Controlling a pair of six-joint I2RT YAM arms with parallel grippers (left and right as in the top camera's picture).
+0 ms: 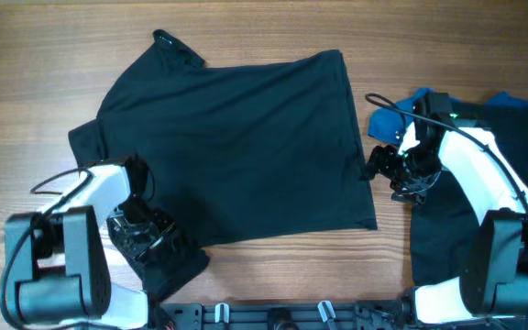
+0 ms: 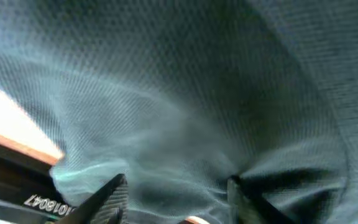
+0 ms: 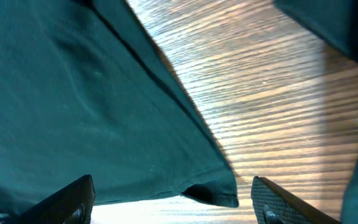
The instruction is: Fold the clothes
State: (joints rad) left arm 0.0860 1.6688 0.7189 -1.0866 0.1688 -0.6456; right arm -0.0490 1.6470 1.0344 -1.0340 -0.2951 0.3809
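— Wood table (image 1: 26,55); how far along?
— Barely begun, I'd judge. Left fingers (image 2: 114,193), at 7 o'clock, stand narrowed with cloth bunched between; gripped or not, I cannot tell. Right fingers (image 3: 73,199) gape wide over the hem corner (image 3: 222,190) at 4 o'clock.
— And the shirt (image 1: 236,137)?
— Spread flat mid-table, collar (image 1: 168,41) at 9 o'clock. No fold shows; all are left to do.
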